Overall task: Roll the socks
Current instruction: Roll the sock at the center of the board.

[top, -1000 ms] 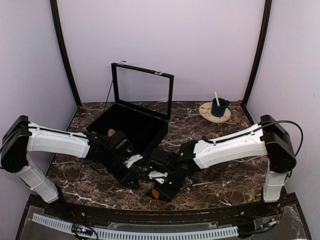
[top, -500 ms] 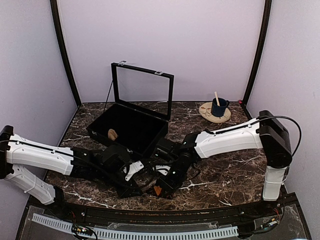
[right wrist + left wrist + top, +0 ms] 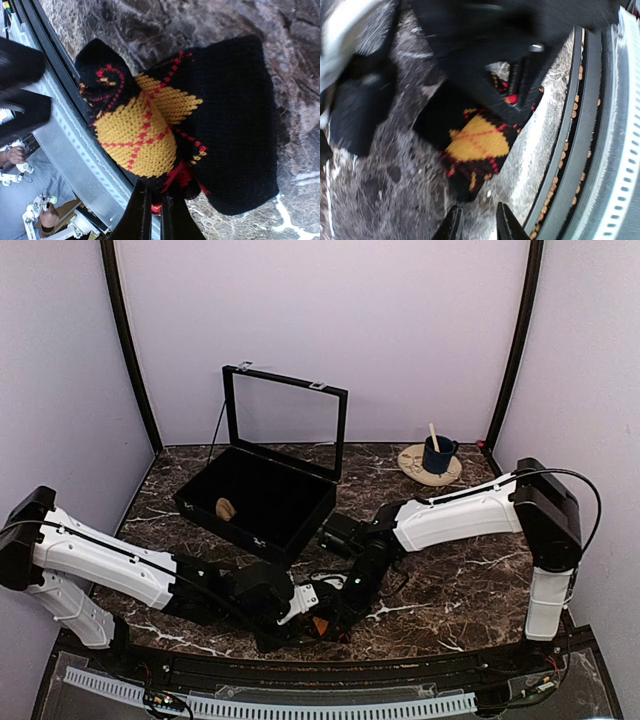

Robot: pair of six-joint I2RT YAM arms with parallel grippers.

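The socks (image 3: pixel 150 130) are a black bundle with yellow diamonds crossed by red lines, lying on the marble table near its front edge. In the top view only a small orange patch of the socks (image 3: pixel 318 624) shows between the two arms. My right gripper (image 3: pixel 156 207) is shut on the bundle's near edge, with red and black fabric pinched between its fingers. My left gripper (image 3: pixel 476 221) is open by a narrow gap, nothing between its jaws, just short of the socks' dark tip (image 3: pixel 477 147). Both meet low at the front, left gripper (image 3: pixel 303 603) beside right gripper (image 3: pixel 335 618).
A black box (image 3: pixel 205 498) with its glass lid upright stands behind the left arm, a small tan object (image 3: pixel 225 508) inside. A blue mug (image 3: pixel 437 455) sits on a round wooden coaster at the back right. The table's front rail (image 3: pixel 300 668) runs close to the socks.
My left arm swung down from the front of the box to the table's front edge and moved right toward the socks. The right gripper stayed shut on the socks, its arm drawing back slightly.
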